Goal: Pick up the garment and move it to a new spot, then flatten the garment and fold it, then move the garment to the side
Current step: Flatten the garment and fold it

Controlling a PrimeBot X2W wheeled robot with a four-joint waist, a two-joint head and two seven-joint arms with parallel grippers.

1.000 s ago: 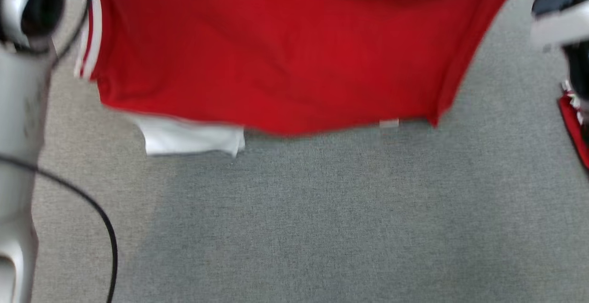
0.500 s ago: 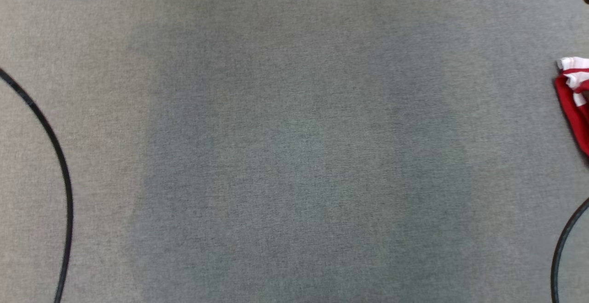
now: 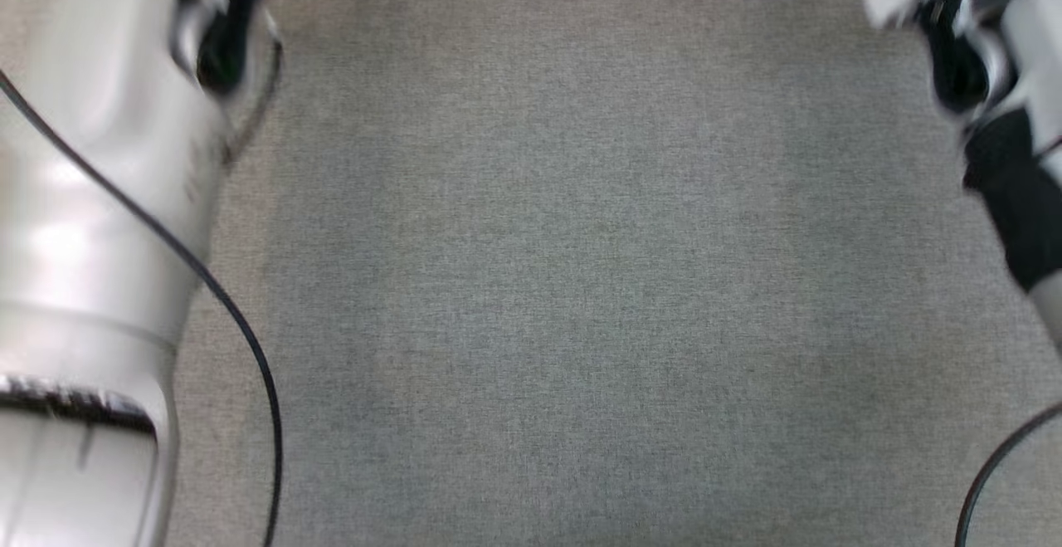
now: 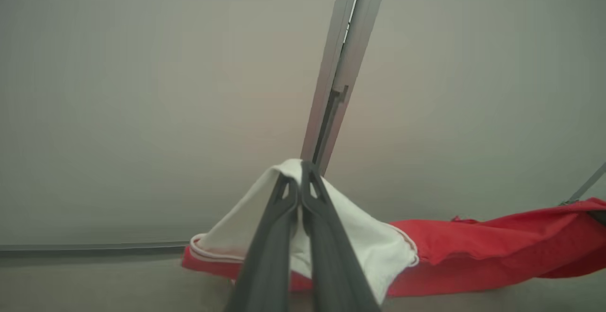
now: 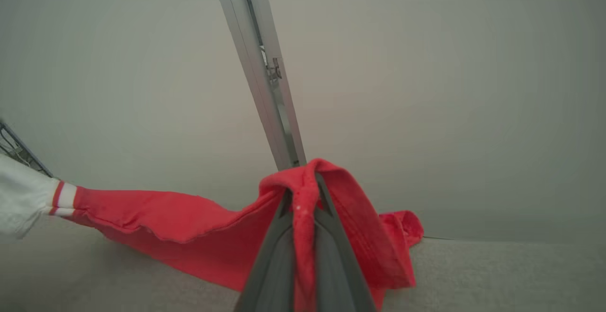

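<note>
Pinching shut with the left gripper (image 4: pixel 299 179) on the white sleeve (image 4: pixel 364 236) and the right gripper (image 5: pixel 303 193) on a bunched red edge (image 5: pixel 352 217), holding the red jersey (image 4: pixel 497 241) stretched between them, sagging to the grey carpet (image 5: pixel 497 274); could lose the thin sleeve pinch or land creased if lowered slack.

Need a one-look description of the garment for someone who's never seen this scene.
Start at the pale wall with the upright metal strip. At its foot, over the grey fabric surface, the garment stretches between the left gripper and right gripper, both shut on it. Its bright red cloth, white panel and red-and-white striped cuff stand out against the surrounding grey.
</note>
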